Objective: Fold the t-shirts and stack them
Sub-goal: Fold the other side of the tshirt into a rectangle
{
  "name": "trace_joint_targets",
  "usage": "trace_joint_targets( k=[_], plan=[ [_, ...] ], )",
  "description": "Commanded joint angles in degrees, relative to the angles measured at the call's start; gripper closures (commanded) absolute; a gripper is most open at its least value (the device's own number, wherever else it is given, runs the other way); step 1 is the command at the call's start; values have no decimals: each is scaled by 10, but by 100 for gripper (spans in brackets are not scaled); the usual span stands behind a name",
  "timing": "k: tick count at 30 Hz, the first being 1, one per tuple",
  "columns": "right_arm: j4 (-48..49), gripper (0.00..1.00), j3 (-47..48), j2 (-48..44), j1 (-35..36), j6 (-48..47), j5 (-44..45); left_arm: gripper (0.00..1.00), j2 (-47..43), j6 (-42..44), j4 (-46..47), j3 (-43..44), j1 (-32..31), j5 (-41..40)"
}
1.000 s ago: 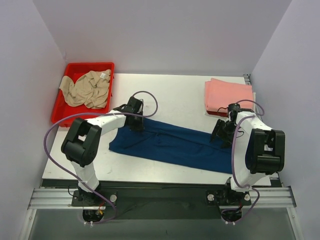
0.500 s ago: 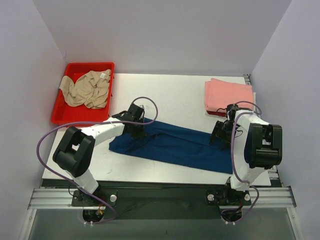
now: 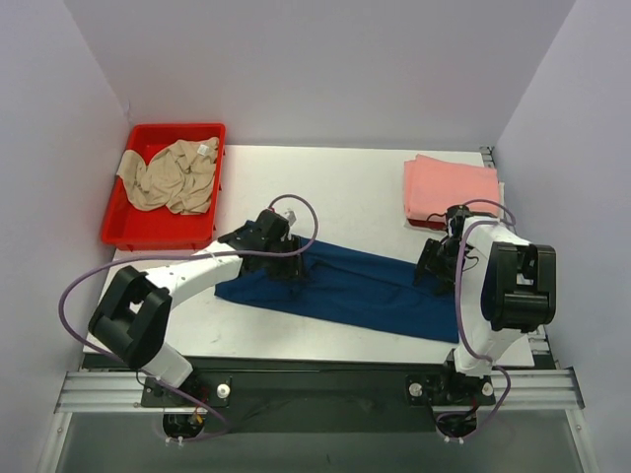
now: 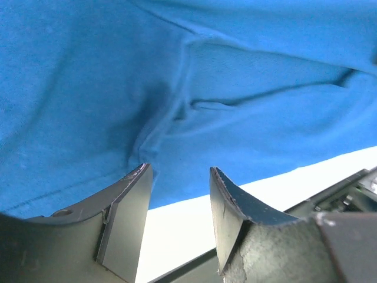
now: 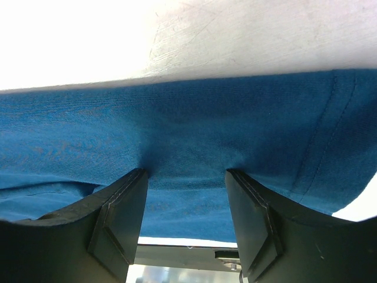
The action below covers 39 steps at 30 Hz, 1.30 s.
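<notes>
Right now the navy blue t-shirt [image 3: 355, 291] is lying on the white counter [image 3: 345, 187]. In the top view it is stretching out as a long strip from the middle left down toward the lower right.

The left pincer [image 3: 286, 260] is moving just above the left part of that strip. In the left wrist view its two fingers [image 4: 126, 200] are standing apart, so it is open. The blue cloth is bunching into small folds just past the tips, and a bit of white counter is showing between them.

The right pincer [image 3: 432, 266] is sitting on the far right part of the strip, near its upper edge. In the right wrist view its fingers [image 5: 121, 212] are also standing apart, and their tips are pushing into the blue cloth. The cloth is puckering a little at each tip, and a sewn hem is running down the right side of that view.

A crumpled beige t-shirt [image 3: 170, 175] is lying in a red tray [image 3: 118, 235] at the upper left of the top view. A folded pink t-shirt pile [image 3: 452, 187] is resting on the counter at the upper right, near the right pincer but not touching it.
</notes>
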Motion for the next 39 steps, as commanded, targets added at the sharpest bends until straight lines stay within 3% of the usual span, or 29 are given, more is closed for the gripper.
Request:
trace_joint_targets(
  k=[1, 7, 19, 28, 39],
  plan=[
    [4, 44, -10, 21, 3, -10, 21, 46, -63, -3, 52, -18, 0, 38],
    [3, 44, -12, 15, 6, -8, 21, 45, -64, -20, 54, -50, 10, 9],
    [3, 44, -14, 15, 6, -9, 25, 46, 58, -13, 70, -3, -6, 70],
    [3, 44, -8, 29, 6, -7, 24, 46, 90, 18, 68, 35, -35, 109],
    [-23, 44, 24, 0, 8, -5, 15, 45, 44, 79, -3, 71, -22, 143]
  ],
)
